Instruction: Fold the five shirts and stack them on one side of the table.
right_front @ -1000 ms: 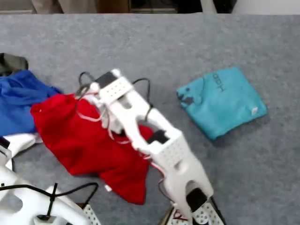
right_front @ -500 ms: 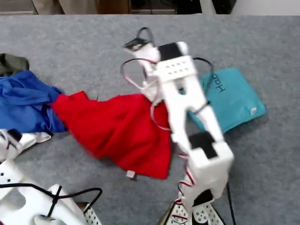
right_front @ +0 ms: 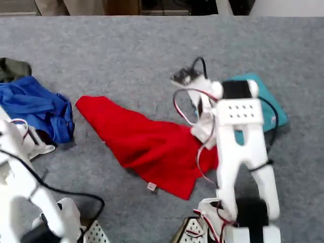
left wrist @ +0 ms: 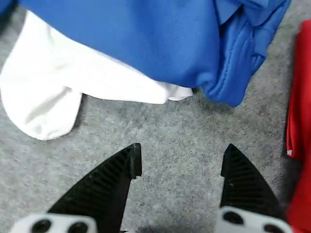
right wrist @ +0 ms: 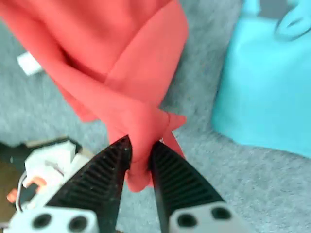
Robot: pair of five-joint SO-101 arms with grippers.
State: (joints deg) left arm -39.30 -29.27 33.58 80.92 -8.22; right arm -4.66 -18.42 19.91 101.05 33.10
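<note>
High view, from the left: a crumpled dark green shirt point(right_front: 10, 68) lies at the edge of the grey table point(right_front: 126, 50), and just beside it sits a bunched blue shirt point(right_front: 35, 106), with a white shirt point(right_front: 43, 149) poking out from under it. The left gripper point(left wrist: 182, 153) hangs over bare table with its jaws spread wide and nothing between them. The blue and white shirts lie just ahead of its fingertips without touching them, and the edge of the red shirt point(right_front: 147, 147) lies off to the side nearer the other arm. That red shirt stretches across the middle of the table in a long, drawn-out shape, with a small white tag point(right_front: 151, 187) at its near hem. The right gripper point(right wrist: 141, 143) is clenched on a bunched fold of it, and the rest of the cloth trails away ahead of the fingers. A folded teal shirt point(right_front: 263, 101) lies just beside this gripper, partly crossed by the right arm point(right_front: 238, 136).
</note>
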